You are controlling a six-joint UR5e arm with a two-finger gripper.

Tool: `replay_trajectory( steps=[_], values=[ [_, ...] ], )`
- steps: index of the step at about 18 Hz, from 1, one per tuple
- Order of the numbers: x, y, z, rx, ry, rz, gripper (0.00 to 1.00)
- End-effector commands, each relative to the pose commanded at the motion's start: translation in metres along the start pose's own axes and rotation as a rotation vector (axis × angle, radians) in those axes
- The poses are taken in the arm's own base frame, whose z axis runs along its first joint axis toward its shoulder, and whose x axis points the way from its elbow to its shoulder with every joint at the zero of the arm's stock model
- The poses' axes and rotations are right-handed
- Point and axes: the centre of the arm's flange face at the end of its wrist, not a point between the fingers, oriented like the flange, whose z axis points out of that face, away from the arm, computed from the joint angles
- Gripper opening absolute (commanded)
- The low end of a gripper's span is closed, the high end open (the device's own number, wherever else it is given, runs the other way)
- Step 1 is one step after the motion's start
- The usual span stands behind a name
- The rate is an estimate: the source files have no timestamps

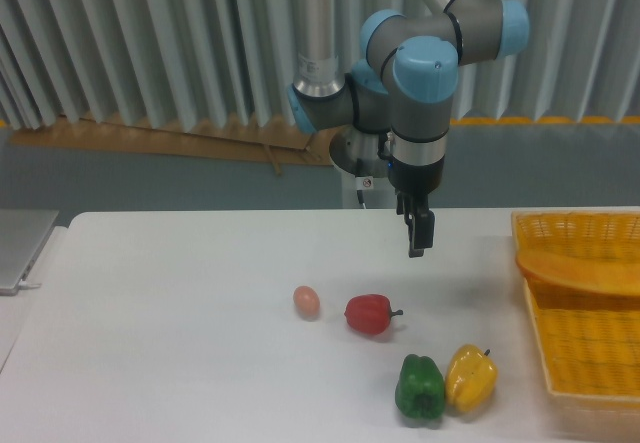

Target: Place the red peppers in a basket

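From the fixed camera, the red pepper (369,314) is lying on its side on the white tabletop (180,323), its short dark stem pointing right, toward the basket. A small pinkish-orange egg-shaped object (307,301) is sitting just beside it on the left, apart from it. Nearer the camera and to the right, a green pepper (420,389) and a yellow pepper (471,378) are lying on their sides and touching side by side (both a little larger than the red one); they are lying between the red pepper and the near part of the basket, though not on the straight line to it.

The hand (420,235) is hanging above the tabletop, up and to the right of the red pepper, holding nothing; its fingers are showing as one dark narrow shape, so whether they are apart or together cannot be told.

The yellow-orange woven basket (590,363) is resting at the right edge, partly cut off by the frame, with its broad handle (575,268) arching across it. What is showing of its inside is holding nothing. A grey flat object (20,248) is lying at the far left edge.
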Motion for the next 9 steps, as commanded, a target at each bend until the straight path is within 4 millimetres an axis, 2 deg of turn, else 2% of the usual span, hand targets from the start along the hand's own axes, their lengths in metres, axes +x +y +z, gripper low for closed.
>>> replay_trajectory(
  steps=[9],
  values=[
    [0.0005, 0.0048, 0.0017, -0.057, 0.009, 0.001, 1.00]
  ],
)
